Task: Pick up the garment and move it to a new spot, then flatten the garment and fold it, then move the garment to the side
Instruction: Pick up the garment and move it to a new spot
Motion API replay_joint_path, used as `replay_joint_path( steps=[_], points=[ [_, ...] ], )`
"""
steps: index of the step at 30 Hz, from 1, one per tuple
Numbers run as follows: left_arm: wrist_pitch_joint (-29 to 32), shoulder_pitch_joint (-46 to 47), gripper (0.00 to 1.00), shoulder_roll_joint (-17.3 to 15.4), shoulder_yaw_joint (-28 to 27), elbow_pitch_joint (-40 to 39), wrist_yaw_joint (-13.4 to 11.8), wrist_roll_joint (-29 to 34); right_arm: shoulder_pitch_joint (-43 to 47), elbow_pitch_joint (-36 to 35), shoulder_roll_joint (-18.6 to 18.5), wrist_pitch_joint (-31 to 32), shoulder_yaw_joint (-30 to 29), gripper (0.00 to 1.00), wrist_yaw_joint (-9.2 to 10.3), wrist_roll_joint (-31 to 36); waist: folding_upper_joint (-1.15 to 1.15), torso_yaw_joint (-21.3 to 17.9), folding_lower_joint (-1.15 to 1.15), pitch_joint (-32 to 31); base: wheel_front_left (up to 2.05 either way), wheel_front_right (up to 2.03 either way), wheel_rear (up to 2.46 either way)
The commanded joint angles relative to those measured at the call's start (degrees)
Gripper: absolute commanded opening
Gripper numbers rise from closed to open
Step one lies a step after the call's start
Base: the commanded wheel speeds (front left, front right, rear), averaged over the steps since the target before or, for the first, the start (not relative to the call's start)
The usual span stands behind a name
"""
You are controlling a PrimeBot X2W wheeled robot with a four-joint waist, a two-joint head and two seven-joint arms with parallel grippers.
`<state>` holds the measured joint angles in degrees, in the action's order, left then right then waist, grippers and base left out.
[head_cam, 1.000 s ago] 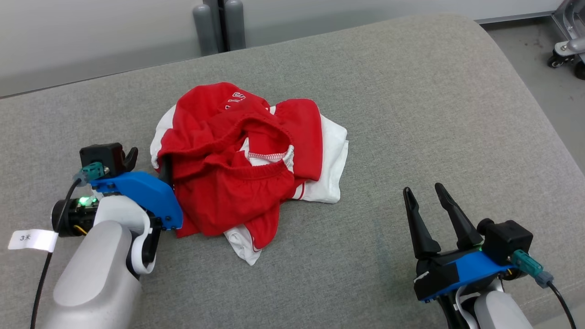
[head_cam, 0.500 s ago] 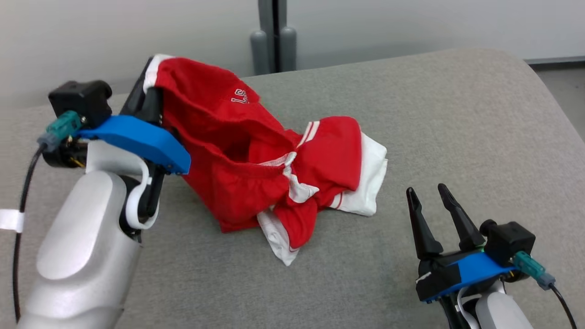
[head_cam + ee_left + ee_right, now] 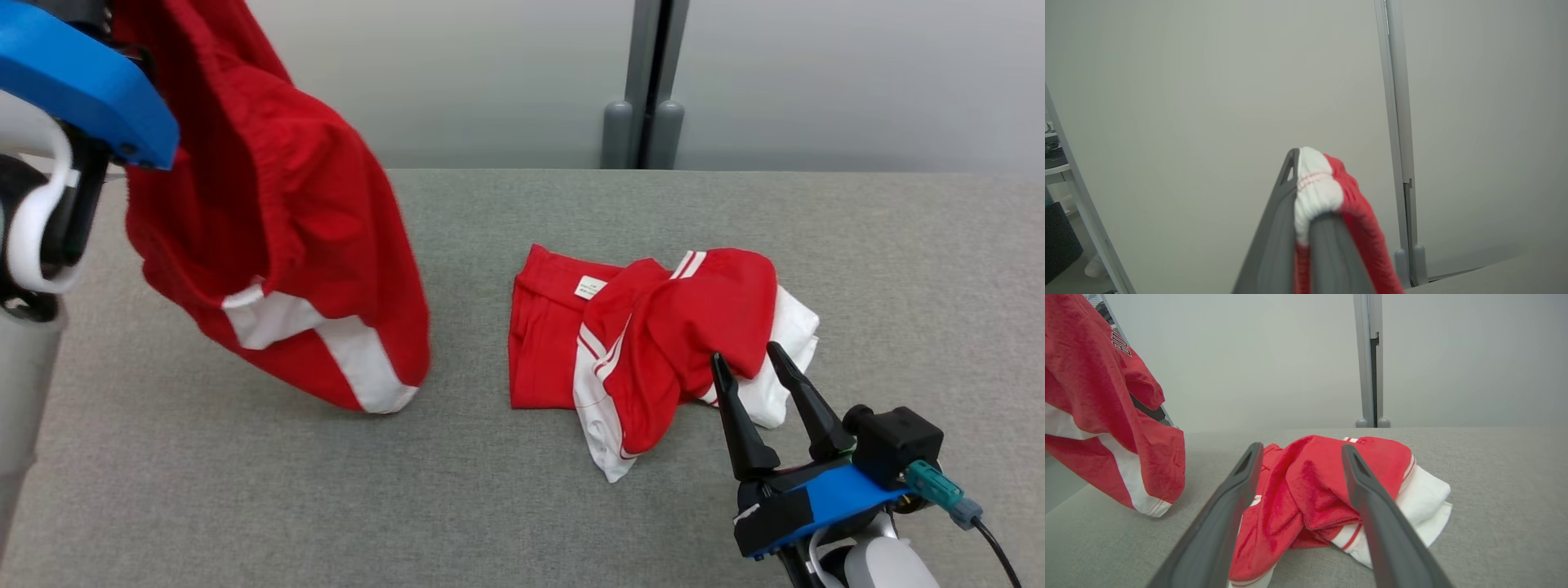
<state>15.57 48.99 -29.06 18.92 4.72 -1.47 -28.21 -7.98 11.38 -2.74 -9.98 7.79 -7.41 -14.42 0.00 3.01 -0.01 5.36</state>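
Observation:
A red garment (image 3: 277,245) with a white band hangs in the air at the left, its lower hem just above the grey table (image 3: 490,506). My left gripper (image 3: 1308,185) is shut on the garment's white and red edge (image 3: 1318,192). In the head view its fingers are out of the picture, above the blue wrist cover (image 3: 82,90). The hanging garment (image 3: 1106,416) also shows at the left of the right wrist view. My right gripper (image 3: 746,355) is open and empty at the lower right, its tips (image 3: 1302,448) pointing at a second pile of cloth.
A second red and white garment (image 3: 653,327) lies crumpled on the table right of centre, just beyond my right fingertips (image 3: 1323,477). A grey post (image 3: 649,82) stands against the pale wall behind the table. Bare table lies between the two garments.
My left gripper shut on the red garment and lifted it off the pile, up and to the left. The head view shifted meanwhile. The other garment stays on the table; my right gripper stays open.

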Motion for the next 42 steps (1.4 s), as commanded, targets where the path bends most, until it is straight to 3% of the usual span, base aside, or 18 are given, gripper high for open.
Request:
replay_joint_path(
  steps=[1,8,14,18,26,32,33,34,42],
  points=[
    [0.37,1.2,0.0,-0.95,-0.55,0.1,-0.1,0.37,0.11,-0.64,-0.27,0.29,0.22,1.0,-0.14,0.32,0.0,1.45,0.01,1.0,0.0,0.0,0.0],
    [-0.24,3.8,0.0,-6.94,-2.82,3.06,-0.09,3.0,-0.63,-4.11,-0.27,2.0,0.59,1.0,-0.15,2.07,0.0,4.72,0.01,3.76,0.0,0.0,0.0],
    [-3.29,3.91,0.0,-12.54,-4.88,6.86,-0.77,6.06,-1.92,-7.19,-0.28,3.82,0.96,1.0,-0.14,3.49,0.0,4.75,0.01,8.19,0.0,0.0,0.0],
    [-5.53,2.18,0.0,-14.23,-6.8,10.04,-1.79,5.74,-3.19,-9.57,-0.28,5.33,0.61,1.0,-0.14,4.79,0.0,4.09,0.01,12.36,0.0,0.0,0.0],
    [-3.71,-6.22,0.0,-10.41,-8.64,21.37,-1.99,-1.33,-5.07,-11.76,-0.27,6.54,0.19,1.0,-0.14,6.37,0.0,0.84,0.01,16.95,0.0,0.0,0.0],
    [2.7,-10.85,0.0,-7.54,-9.74,30.62,-1.58,-7.19,-4.54,-11.3,-0.26,6.07,0.23,1.0,-0.15,5.47,0.0,-2.3,0.01,15.79,0.0,0.0,0.0],
    [3.51,-11.03,0.87,-7.39,-9.72,31.47,-1.46,-7.6,-4.34,-11.22,-0.26,6.0,0.08,1.0,-0.15,5.31,0.0,-2.57,0.01,15.44,0.0,0.0,0.0],
    [4.26,-11.32,1.0,-7.14,-9.82,32.39,-1.58,-8.2,-4.15,-11.03,-0.26,5.9,0.0,1.0,-0.15,5.27,0.0,-2.81,0.01,14.9,0.0,0.0,0.0],
    [8.34,-13.76,1.0,-7.16,-9.57,32.42,-0.24,-10.51,-2.83,-9.41,-0.26,5.07,-0.45,1.0,-0.15,3.8,0.0,-2.77,0.01,9.84,0.0,0.0,0.0]
  ],
)
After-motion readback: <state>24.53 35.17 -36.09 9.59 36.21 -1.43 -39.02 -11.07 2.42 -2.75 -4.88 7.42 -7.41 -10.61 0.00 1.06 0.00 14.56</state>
